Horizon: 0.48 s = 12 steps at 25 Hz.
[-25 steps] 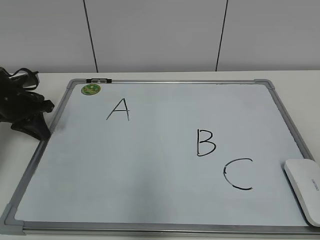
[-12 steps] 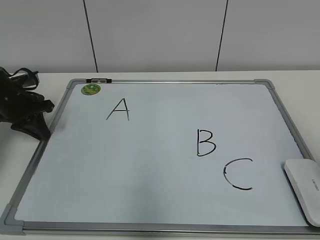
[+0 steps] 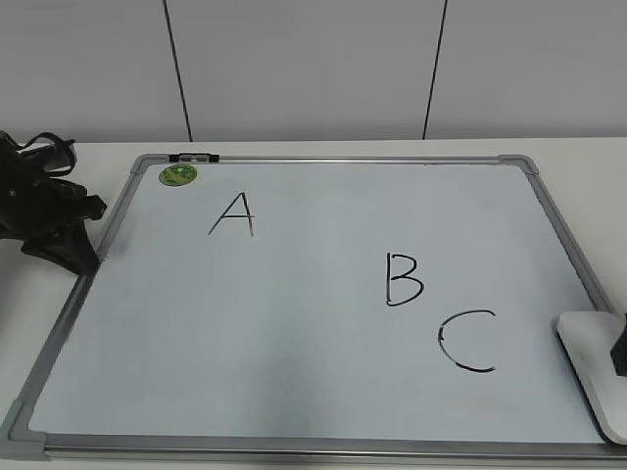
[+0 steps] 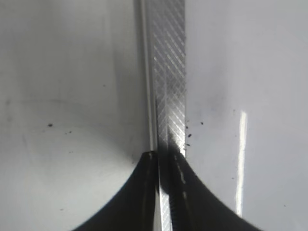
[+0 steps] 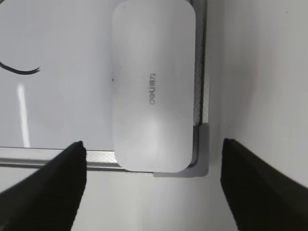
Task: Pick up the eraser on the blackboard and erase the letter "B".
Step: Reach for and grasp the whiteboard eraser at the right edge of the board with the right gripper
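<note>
The blackboard [image 3: 294,323] lies flat on the table. The letter "B" [image 3: 403,279] is drawn right of its middle. The eraser [image 3: 588,367], a flat white block, lies on the board's near right corner. It also shows in the right wrist view [image 5: 153,86] with grey lettering on top. My right gripper [image 5: 153,183] is open and wide, and its fingers are above and to either side of the eraser's near end. In the exterior view only a dark tip of the right gripper [image 3: 620,354] shows over the eraser. My left gripper [image 4: 163,156] is shut over the board's left frame [image 4: 167,72].
A black "A" [image 3: 233,213] is at the upper left and a black "C" [image 3: 466,341] lies between the "B" and the eraser. A green magnet [image 3: 178,175] sits at the far left corner. The left arm [image 3: 49,220] rests beside the board's left edge.
A dark part of my right gripper has come into the exterior view at the right edge, over the eraser. The left arm, the eraser and the letters have not moved.
</note>
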Motion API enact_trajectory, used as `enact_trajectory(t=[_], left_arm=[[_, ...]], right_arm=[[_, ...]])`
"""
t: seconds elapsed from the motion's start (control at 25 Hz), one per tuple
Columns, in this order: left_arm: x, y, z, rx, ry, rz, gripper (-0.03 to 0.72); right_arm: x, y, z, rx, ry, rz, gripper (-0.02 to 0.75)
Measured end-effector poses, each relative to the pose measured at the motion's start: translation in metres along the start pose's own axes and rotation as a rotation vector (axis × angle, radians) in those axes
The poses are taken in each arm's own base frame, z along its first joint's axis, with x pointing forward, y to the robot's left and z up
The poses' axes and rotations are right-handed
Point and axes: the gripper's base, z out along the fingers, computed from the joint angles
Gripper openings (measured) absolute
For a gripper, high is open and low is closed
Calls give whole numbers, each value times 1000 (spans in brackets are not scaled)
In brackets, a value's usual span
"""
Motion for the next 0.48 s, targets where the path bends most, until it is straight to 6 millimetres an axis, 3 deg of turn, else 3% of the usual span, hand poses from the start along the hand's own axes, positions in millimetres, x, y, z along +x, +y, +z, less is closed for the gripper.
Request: enact_trajectory(t=[0.48], left_arm=[[0,0,0,0,0,0,32]], right_arm=[[-15,-4,47,7,56,9,647]])
